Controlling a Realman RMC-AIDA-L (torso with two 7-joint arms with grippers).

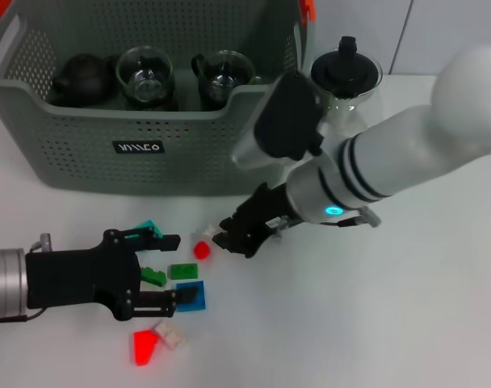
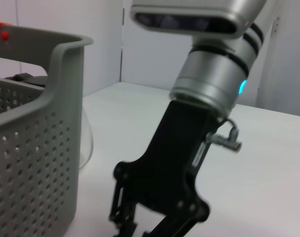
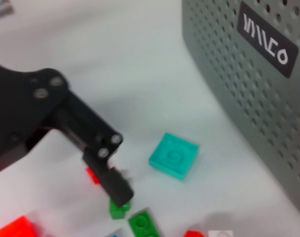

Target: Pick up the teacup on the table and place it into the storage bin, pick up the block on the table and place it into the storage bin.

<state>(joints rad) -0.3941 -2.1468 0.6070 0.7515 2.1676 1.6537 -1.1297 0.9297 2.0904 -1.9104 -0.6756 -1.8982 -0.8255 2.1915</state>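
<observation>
The grey-green storage bin stands at the back. Inside it are two glass teacups and a dark teapot. Loose blocks lie on the table in front: teal, red, white, two green, blue. My right gripper is low over the table, right beside the white and red blocks. My left gripper lies open near the front left, with the green blocks between its fingers.
A glass teapot with a black lid stands right of the bin, behind my right forearm. A second red block and a pale block lie near the front edge.
</observation>
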